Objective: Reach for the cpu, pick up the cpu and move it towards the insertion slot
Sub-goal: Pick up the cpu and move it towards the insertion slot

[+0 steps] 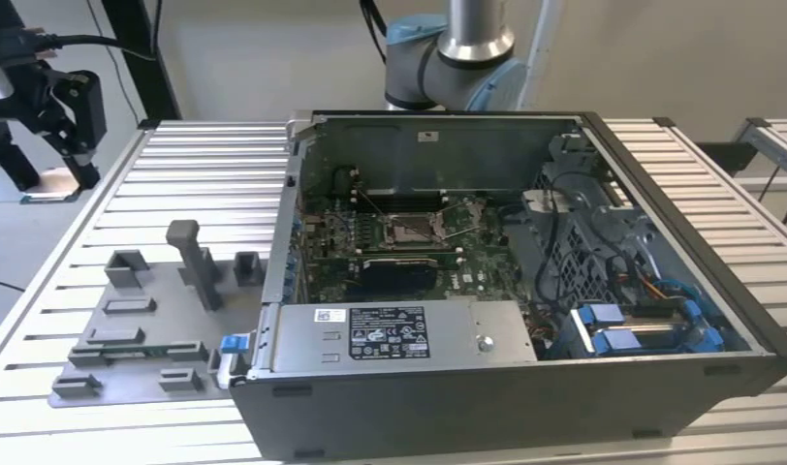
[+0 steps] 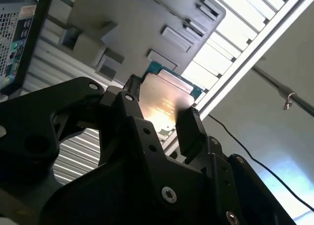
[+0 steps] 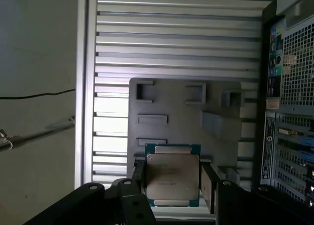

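The gripper (image 3: 174,183) is clamped on the cpu (image 3: 172,168), with a black finger against each of two opposite edges. The chip's silvery face shows in both wrist views, and its other two edges are free. In the exterior view the gripper hangs in open air above the slatted surface at the exterior view's left, well apart from the insertion slot (image 1: 407,229), which lies open to above inside the walled computer case (image 1: 497,407).

Tool (image 3: 174,186) clamped — fingers (image 3: 209,186) (both) pressing inward.
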Robot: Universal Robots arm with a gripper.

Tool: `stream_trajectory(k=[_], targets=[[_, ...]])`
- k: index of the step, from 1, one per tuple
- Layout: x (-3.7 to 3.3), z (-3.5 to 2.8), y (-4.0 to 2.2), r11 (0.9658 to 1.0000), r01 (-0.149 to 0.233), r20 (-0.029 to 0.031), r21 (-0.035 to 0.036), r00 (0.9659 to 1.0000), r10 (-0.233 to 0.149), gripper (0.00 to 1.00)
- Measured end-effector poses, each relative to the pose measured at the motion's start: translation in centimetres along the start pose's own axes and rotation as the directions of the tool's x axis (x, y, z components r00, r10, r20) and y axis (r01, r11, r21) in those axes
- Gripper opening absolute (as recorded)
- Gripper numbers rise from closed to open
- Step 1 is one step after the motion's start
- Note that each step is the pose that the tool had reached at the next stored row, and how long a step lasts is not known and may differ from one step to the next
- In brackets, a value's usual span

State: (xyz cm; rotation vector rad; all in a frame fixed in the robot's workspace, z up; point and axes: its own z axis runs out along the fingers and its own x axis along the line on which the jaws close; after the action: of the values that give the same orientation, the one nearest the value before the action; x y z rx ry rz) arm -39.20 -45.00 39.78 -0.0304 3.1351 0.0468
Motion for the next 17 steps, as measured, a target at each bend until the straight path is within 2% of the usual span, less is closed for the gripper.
stream_trajectory(k=[10, 17], targets=[[-2.45, 0.01, -0.05, 1.0, 0.0, -0.0001, 0.0001, 1.0, 0.0, 0.0], [-4.72, 0.03, -0.09, 1.0, 0.0, -0.0003, 0.0, 1.0, 0.0, 0.0]])
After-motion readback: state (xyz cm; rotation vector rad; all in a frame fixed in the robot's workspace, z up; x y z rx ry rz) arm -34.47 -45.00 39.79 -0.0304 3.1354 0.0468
